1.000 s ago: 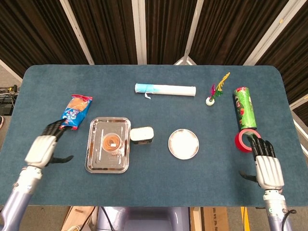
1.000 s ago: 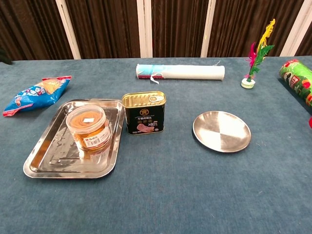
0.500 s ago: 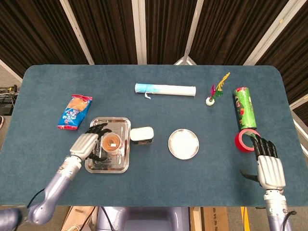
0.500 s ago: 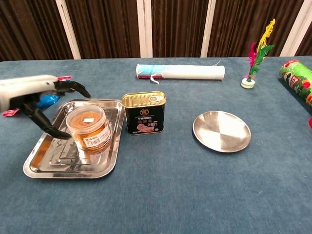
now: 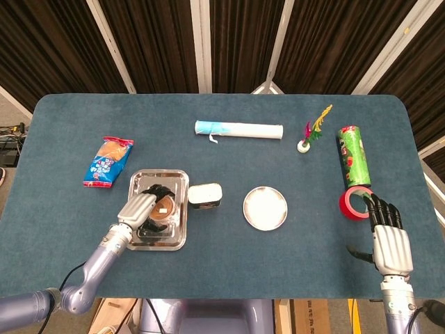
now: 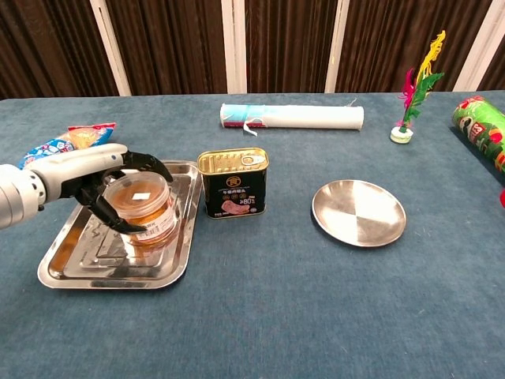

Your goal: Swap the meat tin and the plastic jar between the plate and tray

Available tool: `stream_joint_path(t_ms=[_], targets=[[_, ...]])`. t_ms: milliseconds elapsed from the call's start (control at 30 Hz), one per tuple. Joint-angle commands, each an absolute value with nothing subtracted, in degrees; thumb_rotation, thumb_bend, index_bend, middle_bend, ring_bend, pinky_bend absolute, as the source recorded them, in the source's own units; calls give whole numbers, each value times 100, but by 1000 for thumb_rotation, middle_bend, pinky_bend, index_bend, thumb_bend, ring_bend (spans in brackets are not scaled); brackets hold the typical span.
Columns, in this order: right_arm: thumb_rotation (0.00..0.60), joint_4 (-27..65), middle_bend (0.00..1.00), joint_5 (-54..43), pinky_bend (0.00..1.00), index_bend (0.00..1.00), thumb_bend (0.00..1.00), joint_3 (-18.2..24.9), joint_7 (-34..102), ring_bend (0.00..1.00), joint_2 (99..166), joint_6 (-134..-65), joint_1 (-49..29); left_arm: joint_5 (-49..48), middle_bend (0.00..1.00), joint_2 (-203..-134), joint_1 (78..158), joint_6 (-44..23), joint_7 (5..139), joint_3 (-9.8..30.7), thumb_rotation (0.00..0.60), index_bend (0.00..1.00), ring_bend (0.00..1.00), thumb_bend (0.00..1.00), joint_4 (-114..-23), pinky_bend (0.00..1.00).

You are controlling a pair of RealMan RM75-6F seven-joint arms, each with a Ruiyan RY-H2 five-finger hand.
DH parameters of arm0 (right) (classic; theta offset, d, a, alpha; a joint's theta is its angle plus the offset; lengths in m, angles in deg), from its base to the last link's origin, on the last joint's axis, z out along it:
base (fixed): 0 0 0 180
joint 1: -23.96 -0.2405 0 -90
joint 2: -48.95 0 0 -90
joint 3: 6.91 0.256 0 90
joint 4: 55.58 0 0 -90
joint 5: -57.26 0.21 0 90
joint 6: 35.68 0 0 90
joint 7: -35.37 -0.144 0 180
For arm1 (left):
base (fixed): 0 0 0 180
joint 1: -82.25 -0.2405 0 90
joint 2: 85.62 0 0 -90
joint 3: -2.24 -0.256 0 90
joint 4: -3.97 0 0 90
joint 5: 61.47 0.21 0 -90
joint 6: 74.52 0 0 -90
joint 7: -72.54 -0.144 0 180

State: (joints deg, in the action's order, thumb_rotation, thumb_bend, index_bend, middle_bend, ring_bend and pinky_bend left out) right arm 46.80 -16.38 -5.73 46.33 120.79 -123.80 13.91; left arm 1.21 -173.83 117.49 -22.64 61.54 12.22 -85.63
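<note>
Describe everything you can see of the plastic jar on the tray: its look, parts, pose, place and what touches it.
The plastic jar is short, round and clear, with orange-brown contents showing through, a see-through lid bearing a small white sticker, and a white label on its side. It stands upright on the steel tray, toward the far right part, left of the meat tin. The left hand reaches in from the left, its dark fingers curled round the jar's lid and side.

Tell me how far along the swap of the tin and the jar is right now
Early stage. The meat tin already stands on the cloth between tray and plate, which is bare. The left hand wraps its fingers around the plastic jar, which sits in the tray. Left: jar onto the plate, tin onto the tray. The right hand rests open near the table's edge.
</note>
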Motion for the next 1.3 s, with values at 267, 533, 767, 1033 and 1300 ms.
stream_joint_path(t_ms=[267, 533, 767, 1033, 1300], targets=[[600, 4672, 0, -1689, 0, 0, 0, -451, 4594, 0, 12131, -12295, 1476, -8, 391, -17257, 11775, -2028, 6031, 1273, 600, 375, 275, 598, -8767, 361], [600, 4694, 0, -1737, 0, 0, 0, -332, 4467, 0, 12098, -12323, 1569, 828, 343, -16561, 11670, -1664, 6317, 1312, 600, 365, 256, 562, -10100, 323], [600, 4707, 0, -1723, 0, 0, 0, -266, 4389, 0, 12049, -12251, 1619, 501, 278, -16685, 12071, -1974, 5402, 1194, 600, 364, 211, 528, -10870, 303], [600, 4657, 0, -1687, 0, 0, 0, -188, 4206, 0, 11985, -12151, 1654, -605, 250, -17940, 12677, -1853, 4284, 1272, 600, 357, 192, 415, -10173, 297], [600, 4601, 0, -1603, 0, 0, 0, -101, 4065, 1, 11957, -12037, 1680, -958, 141, -18566, 12892, -1809, 4126, 1221, 600, 318, 65, 237, -9497, 231]])
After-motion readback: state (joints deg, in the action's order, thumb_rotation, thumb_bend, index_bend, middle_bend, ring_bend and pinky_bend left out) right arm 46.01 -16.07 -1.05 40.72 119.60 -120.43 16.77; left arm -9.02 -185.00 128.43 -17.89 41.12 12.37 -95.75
